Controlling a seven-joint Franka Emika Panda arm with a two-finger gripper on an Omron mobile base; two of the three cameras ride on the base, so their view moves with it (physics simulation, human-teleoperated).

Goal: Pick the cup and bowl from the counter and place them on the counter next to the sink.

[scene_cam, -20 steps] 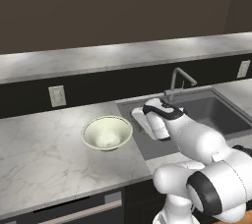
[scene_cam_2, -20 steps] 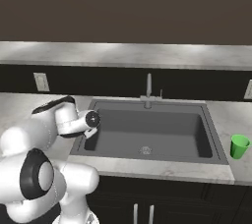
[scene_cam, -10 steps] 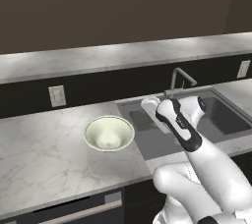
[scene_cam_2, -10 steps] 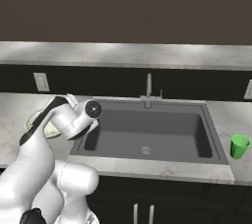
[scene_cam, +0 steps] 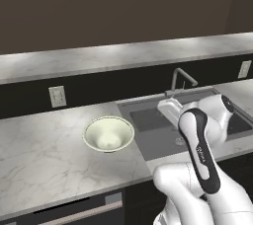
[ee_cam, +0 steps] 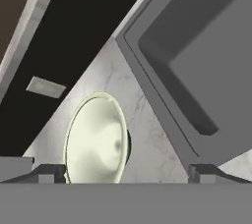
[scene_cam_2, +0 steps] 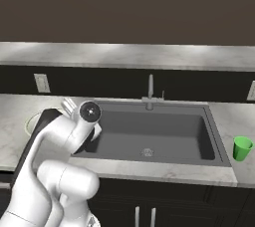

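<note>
So the bowl (scene_cam: 108,134) sits on the counter (scene_cam: 44,150) just beside the sink (scene_cam_2: 154,134), at about 9 o'clock from the basin, probably parked there as its drop spot. The cup (scene_cam_2: 242,148) is over at 3 o'clock on the far side. The gripper (ee_cam: 125,173) has its jaws spread wide, holding nothing (angled over the sink's left edge). No readable labels or writing anywhere.

I logged the marbled counter (scene_cam: 44,155) carrying the cream bowl (scene_cam: 108,134) upright just left of the sink (scene_cam_2: 154,134); the green cup (scene_cam_2: 242,148) stood on its right.
</note>
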